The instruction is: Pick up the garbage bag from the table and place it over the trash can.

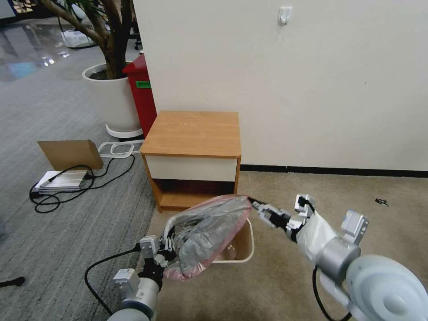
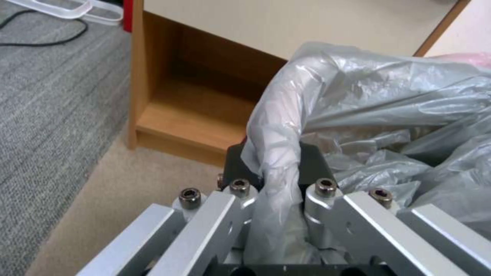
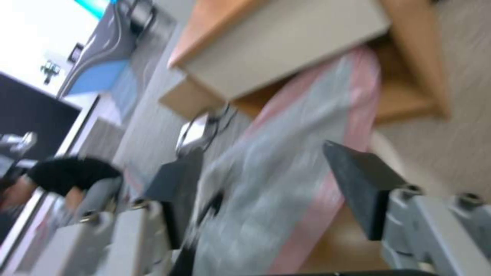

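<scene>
Garbage bag (image 1: 209,234): thin, crinkly, translucent grey film with a pink edge, stretched between your two end effectors above the trash can (image 1: 243,249), a cream rounded-corner plastic bin on beige carpet, at 6 o'clock from the bench (image 1: 191,133), which has a wood-grain top and a white drawer front. Your left end effector (image 2: 279,168) is pinched tight on a bunched fold of bag. Your right end effector (image 3: 266,191) has its fingers spread wide, bag film running between them; at the bag's 3 o'clock tip.
</scene>
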